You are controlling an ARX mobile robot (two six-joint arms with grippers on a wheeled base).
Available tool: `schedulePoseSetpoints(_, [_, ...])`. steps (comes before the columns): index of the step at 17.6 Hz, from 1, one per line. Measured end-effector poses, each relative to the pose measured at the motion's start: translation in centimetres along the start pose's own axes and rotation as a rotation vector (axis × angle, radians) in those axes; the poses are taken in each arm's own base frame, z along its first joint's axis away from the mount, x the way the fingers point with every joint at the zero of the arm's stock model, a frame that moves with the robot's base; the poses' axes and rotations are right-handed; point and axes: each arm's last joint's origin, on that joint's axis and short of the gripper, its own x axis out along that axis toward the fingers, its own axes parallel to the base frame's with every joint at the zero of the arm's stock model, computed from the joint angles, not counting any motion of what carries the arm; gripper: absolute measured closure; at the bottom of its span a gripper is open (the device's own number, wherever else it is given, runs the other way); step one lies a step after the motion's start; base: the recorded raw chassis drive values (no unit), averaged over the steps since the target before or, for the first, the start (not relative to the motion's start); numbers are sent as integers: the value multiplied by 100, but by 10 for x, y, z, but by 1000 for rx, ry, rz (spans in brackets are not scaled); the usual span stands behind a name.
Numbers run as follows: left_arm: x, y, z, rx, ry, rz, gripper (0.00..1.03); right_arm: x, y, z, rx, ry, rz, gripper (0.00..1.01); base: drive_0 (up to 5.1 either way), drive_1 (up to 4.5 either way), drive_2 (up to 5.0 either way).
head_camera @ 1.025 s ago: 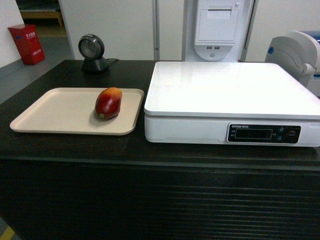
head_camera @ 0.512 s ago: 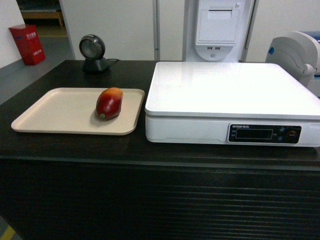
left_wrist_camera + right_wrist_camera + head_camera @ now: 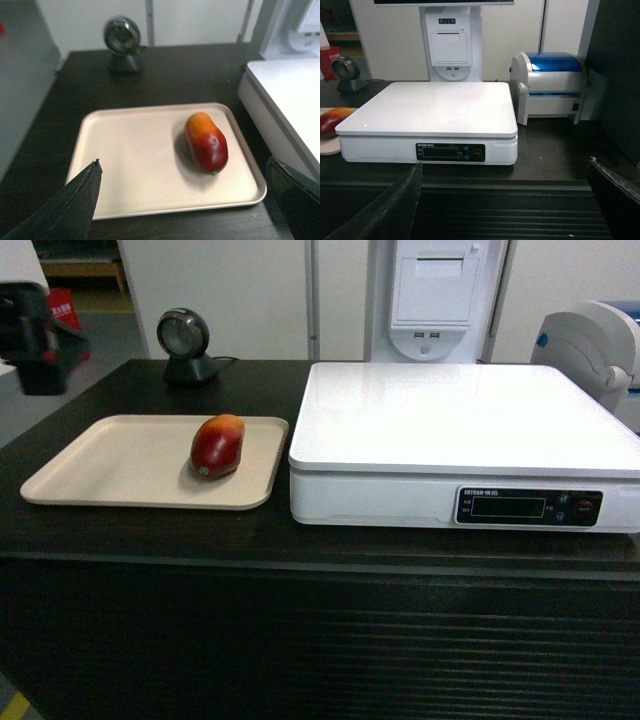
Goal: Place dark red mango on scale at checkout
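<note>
Approach is the step in hand, as we judge it: the dark red mango (image 3: 217, 446) lies untouched on the beige tray (image 3: 110, 465), toward the tray's right side, its orange end pointing away from us and its dark end with the green stem spot toward us. The scale (image 3: 465, 445) sits just beside the tray on the desk (image 3: 260, 540), its white platform bare.

Our left gripper (image 3: 185, 200) hangs above the tray's near edge with its fingers (image 3: 80, 197) spread wide and holding nothing; in the head view only a dark part of that arm shows at the far left. Our right gripper (image 3: 505, 200) waits in front of the scale, fingers likewise apart and empty.

To do this well, we think the left arm should shift right until the mango sits centred between the fingers, then come down across the fruit's narrow width, not its length. The skin looks glossy, so a firm mid-body grip seems wise. We should also lift clear of the tray's raised rim and the scale's edge before crossing.
</note>
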Motion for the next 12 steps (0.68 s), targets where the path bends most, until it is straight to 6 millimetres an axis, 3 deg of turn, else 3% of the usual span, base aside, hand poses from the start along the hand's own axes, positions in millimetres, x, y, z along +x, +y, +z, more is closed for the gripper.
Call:
schedulePoseSetpoints(2, [47,-2,1,-5,72,-64,5,0,0,0,0,0,0,3,0,0,0])
schedulePoseSetpoints(7, [133,-15,12,12,202,-186,5,0,0,0,0,0,0,3,0,0,0])
schedulePoseSetpoints(9, [156,-18,7,8,261,-192,5,0,0,0,0,0,0,3,0,0,0])
schedulePoseSetpoints(12, [173,-25,6,-2,300,-199,5,0,0,0,0,0,0,3,0,0,0])
